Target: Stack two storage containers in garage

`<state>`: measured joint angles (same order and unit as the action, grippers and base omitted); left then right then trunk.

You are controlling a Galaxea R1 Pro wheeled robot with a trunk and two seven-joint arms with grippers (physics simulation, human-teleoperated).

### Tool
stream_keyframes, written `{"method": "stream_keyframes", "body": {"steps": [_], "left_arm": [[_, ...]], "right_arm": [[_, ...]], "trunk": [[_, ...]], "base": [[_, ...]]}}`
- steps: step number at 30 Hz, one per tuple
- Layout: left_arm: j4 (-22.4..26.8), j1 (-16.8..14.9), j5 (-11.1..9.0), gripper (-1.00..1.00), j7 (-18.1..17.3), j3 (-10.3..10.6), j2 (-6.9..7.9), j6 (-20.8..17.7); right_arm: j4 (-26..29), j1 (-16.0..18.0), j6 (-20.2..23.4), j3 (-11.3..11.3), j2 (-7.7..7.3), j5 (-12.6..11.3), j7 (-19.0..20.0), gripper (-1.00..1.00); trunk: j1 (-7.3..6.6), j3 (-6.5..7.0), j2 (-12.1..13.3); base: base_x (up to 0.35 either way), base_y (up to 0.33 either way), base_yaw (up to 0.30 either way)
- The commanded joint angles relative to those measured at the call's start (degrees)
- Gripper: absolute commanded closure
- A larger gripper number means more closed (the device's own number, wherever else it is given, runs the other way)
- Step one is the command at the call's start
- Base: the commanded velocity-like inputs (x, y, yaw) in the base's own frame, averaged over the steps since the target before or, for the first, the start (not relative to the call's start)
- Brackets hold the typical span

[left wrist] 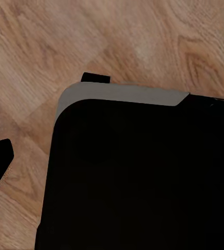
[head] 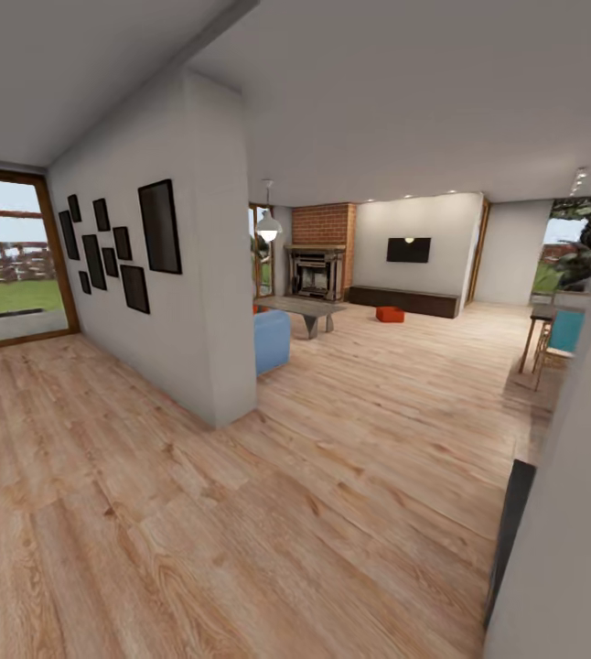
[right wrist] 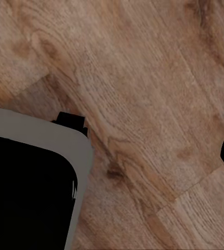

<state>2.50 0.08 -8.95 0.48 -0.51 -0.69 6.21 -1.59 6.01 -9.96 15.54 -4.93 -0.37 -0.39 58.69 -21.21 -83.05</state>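
One red-orange storage container [head: 389, 314] sits on living room wood floor [head: 350, 439] near dark bench [head: 403, 300]; contents indiscernible. Fingers' state: cannot tell.

A white partition wall [head: 209, 275] carries a cluster of black picture frames [head: 117, 245]. Beyond it stand a blue armchair [head: 272, 340] and a grey coffee table [head: 303, 311]. A pendant lamp [head: 269, 226] hangs above them. At the left, a wood-framed glass door [head: 7, 261] looks onto grass. At the right stands a wooden table [head: 541, 331] near a window [head: 570, 247].
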Motion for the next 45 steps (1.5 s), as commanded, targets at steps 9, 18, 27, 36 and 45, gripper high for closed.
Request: {"method": "stream_keyframes", "body": {"steps": [9, 18, 27, 36, 45], "left_arm": [[0.1, 0.0, -0.4, -1.0, 0.0, 0.0, -0.02, 0.2], [0.1, 0.0, -0.4, -1.0, 0.0, 0.0, -0.02, 0.2], [0.1, 0.0, -0.4, -1.0, 0.0, 0.0, -0.02, 0.2], [0.1, 0.0, -0.4, -1.0, 0.0, 0.0, -0.02, 0.2], [0.1, 0.0, -0.4, -1.0, 0.0, 0.0, -0.02, 0.2]], "right_arm": [[-0.2, 0.1, -0.3, 0.5, 0.01, 0.0, 0.0, -1.0], [-0.2, 0.1, -0.4, 0.2, 0.01, -0.2, 0.0, -1.0], [0.1, 0.1, -0.5, 0.2, 0.06, -0.2, -0.1, -1.0], [0.1, 0.1, -0.5, 1.0, -0.13, 0.5, -0.1, -1.0], [0.2, 0.1, -0.7, 1.1, -0.25, 0.6, 0.0, -1.0]], "trunk": [[0.04, -0.05, 0.0], [0.04, -0.05, 0.0], [0.04, -0.05, 0.0], [0.04, -0.05, 0.0], [0.04, -0.05, 0.0]], "base": [[0.323, 0.0, 0.0], [0.323, 0.0, 0.0], [0.323, 0.0, 0.0], [0.323, 0.0, 0.0], [0.323, 0.0, 0.0]]}}
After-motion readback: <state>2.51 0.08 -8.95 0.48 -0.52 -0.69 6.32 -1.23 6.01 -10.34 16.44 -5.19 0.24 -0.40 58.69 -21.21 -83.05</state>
